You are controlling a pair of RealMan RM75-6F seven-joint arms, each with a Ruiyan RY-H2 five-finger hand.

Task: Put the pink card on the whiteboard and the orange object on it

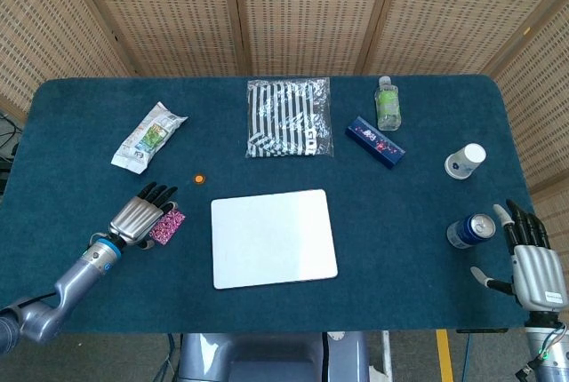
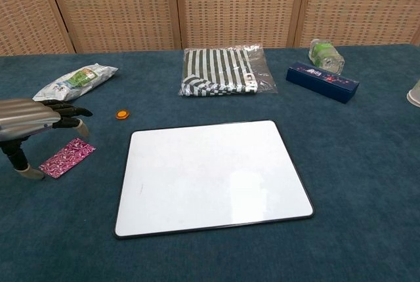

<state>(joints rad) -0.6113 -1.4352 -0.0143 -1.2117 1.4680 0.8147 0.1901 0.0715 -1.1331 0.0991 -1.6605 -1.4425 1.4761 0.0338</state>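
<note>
Flat on the blue table cloth (image 1: 427,249), the pink card (image 1: 168,226) lies a little to the left of the whiteboard (image 1: 273,238), apart from it and not yet on it. Over the card's left part hangs the left hand (image 1: 140,216), palm down with its fingers spread and holding nothing; in the chest view the same left hand (image 2: 29,119) stands above the pink card (image 2: 65,158), thumb pointing down beside the card's near end, and whether any finger touches the card cannot be told. Just beyond the card, near the whiteboard's far left corner, sits the small round orange object (image 1: 199,179), untouched on the cloth and seen again in the chest view (image 2: 122,114). The whiteboard (image 2: 210,174) itself is bare white with a dark rim. Farther out, a crumpled snack packet (image 1: 148,137) lies toward the far left, a striped folded cloth in clear wrap (image 1: 288,118) lies behind the board, and to the right of that are a dark blue box (image 1: 374,141) and a clear bottle (image 1: 388,104) lying near each other. On the right edge a paper cup (image 1: 465,161) stands, and a drink can (image 1: 469,230) stands just beside the right hand (image 1: 529,258), which rests open with fingers apart, gripping nothing.
</note>
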